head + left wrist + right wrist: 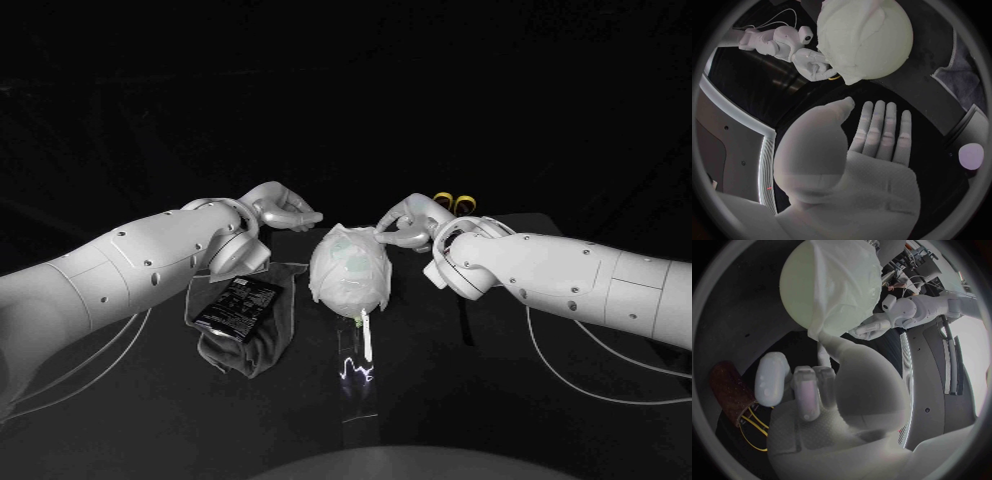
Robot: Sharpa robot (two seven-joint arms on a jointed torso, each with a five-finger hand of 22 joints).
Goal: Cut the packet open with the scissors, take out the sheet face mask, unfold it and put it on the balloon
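Observation:
The pale balloon (351, 268) lies in the middle of the table on its stick (368, 335), with the white sheet face mask (346, 250) draped over it. In the wrist views the mask (864, 37) (832, 285) wraps the balloon's round end. My right hand (405, 226) is at the balloon's far end, fingers curled (807, 390), pinching the mask's edge (822, 337). My left hand (283, 209) hovers just left of that end, palm flat and fingers straight (879, 132), holding nothing. The black packet (238, 305) lies on a dark cloth (260, 345). The yellow-handled scissors (454, 201) lie behind my right hand.
The dark cloth with the packet takes up the table left of the balloon, under my left forearm. The scissors' yellow handles (751, 427) and a brown object (729, 390) lie on the table close beside my right hand.

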